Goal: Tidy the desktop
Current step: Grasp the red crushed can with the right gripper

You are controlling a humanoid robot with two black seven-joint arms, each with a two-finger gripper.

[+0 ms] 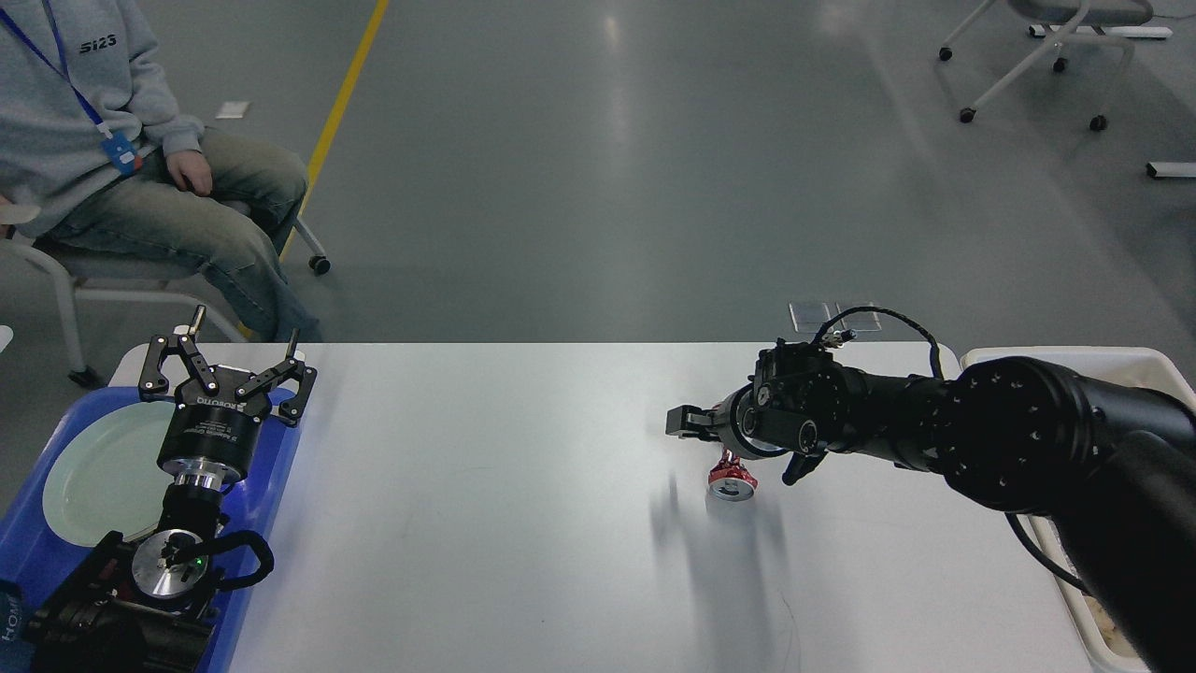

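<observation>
The white desktop [467,486] fills the lower part of the head view. A crushed red can [733,480] lies right of its middle; only its near end shows, the rest is behind my right arm. My right gripper [690,422] reaches in low from the right and points mostly down, just above and beyond the can. It looks dark and side-on, so I cannot tell its fingers apart. My left gripper [227,366] stands open and level over the far end of the blue tray [271,486], with nothing between its fingers.
A pale green plate [98,472] lies in the blue tray at the left edge. The beige bin [990,356] stands at the table's right end, mostly hidden by my right arm. A seated person [140,178] is beyond the far left corner.
</observation>
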